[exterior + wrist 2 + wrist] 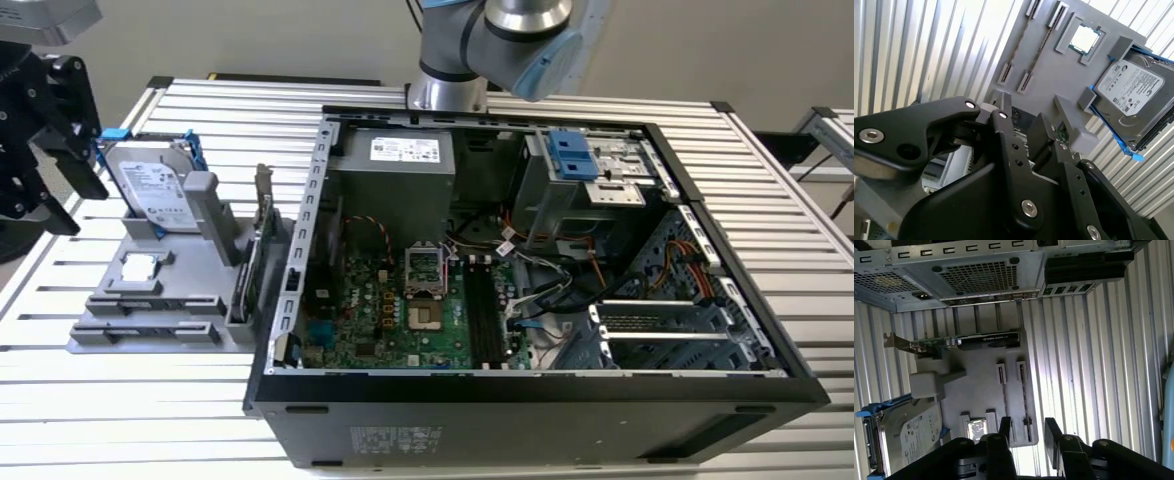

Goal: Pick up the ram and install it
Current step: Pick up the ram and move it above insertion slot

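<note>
The ram is a thin dark stick standing on edge between two pairs of clips on the grey holder plate; the second wrist view shows the ram too. My gripper hovers above the plate's end near those clips, open, with nothing between its black fingers. In the exterior view my gripper hangs at the far left, over the holder plate. The open computer case lies in the middle with its green motherboard exposed.
On the holder plate stand a silver hard drive in a blue frame, a processor chip and a card with a metal bracket. The ribbed metal table surrounds everything. Cables and drive bays crowd the case's far side.
</note>
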